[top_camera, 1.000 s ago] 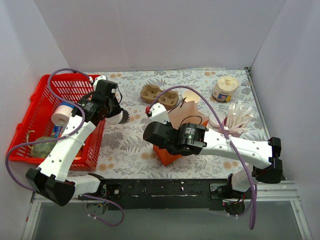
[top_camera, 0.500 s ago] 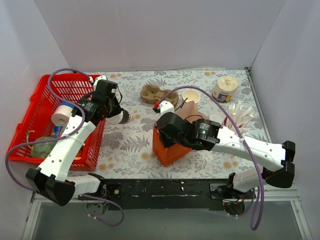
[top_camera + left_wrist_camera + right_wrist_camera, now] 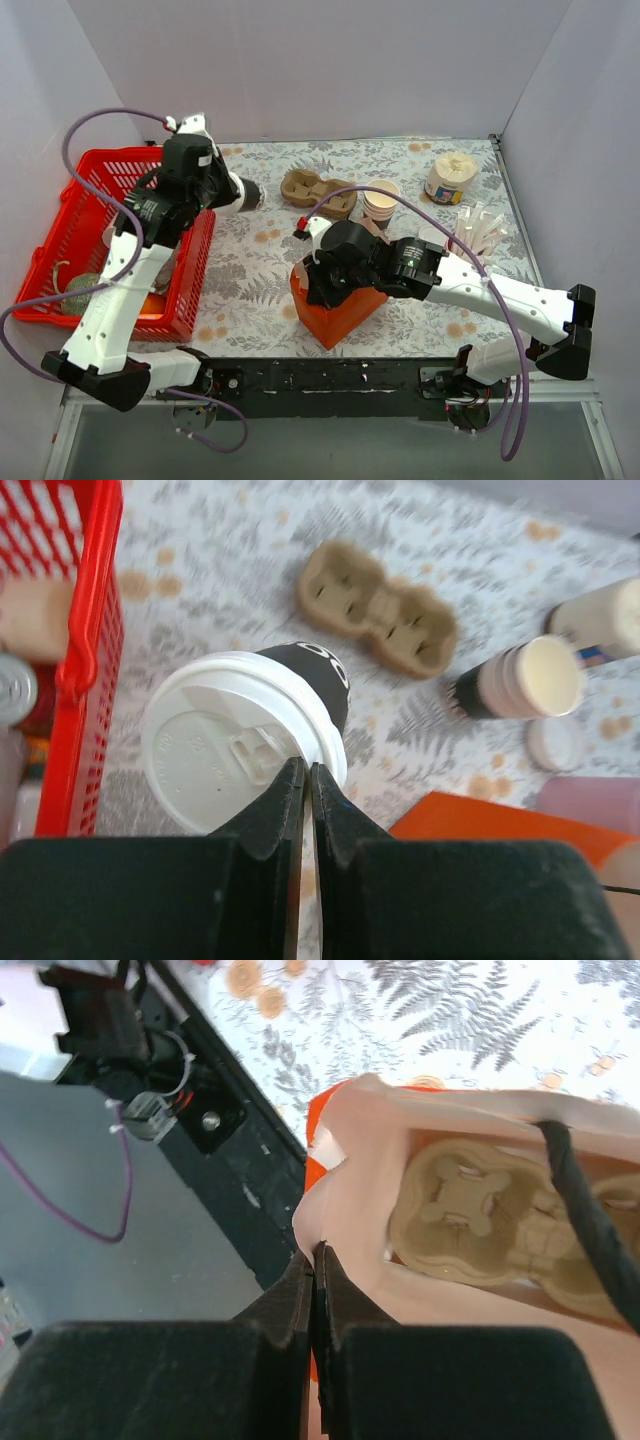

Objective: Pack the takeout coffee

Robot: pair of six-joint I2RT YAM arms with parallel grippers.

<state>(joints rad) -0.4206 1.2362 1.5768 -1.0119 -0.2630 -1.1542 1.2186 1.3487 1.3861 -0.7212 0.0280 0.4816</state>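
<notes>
The takeout coffee (image 3: 235, 742) is a cup with a round white lid and a dark printed side, lying tilted in the air over the table next to the red basket. My left gripper (image 3: 306, 772) is shut on the lid's rim; from above, the cup (image 3: 248, 196) sticks out to the right of that gripper (image 3: 232, 190). My right gripper (image 3: 315, 1252) is shut on the near rim of an orange paper bag (image 3: 350, 1175) with a pale inside. A brown cardboard cup carrier (image 3: 470, 1210) lies in the bag. In the top view the right wrist covers most of the bag (image 3: 335, 318).
A red basket (image 3: 75, 215) holding other items stands at the left. A second cardboard carrier (image 3: 318, 190), a stack of lidless cream cups (image 3: 381, 198), a loose white lid (image 3: 555, 742), a jar (image 3: 449, 177) and a pink cup of white sticks (image 3: 475, 238) sit toward the back right.
My left arm has lifted the cup up and toward the back. My right gripper closed on the bag's rim and pulled the bag slightly left and nearer.
</notes>
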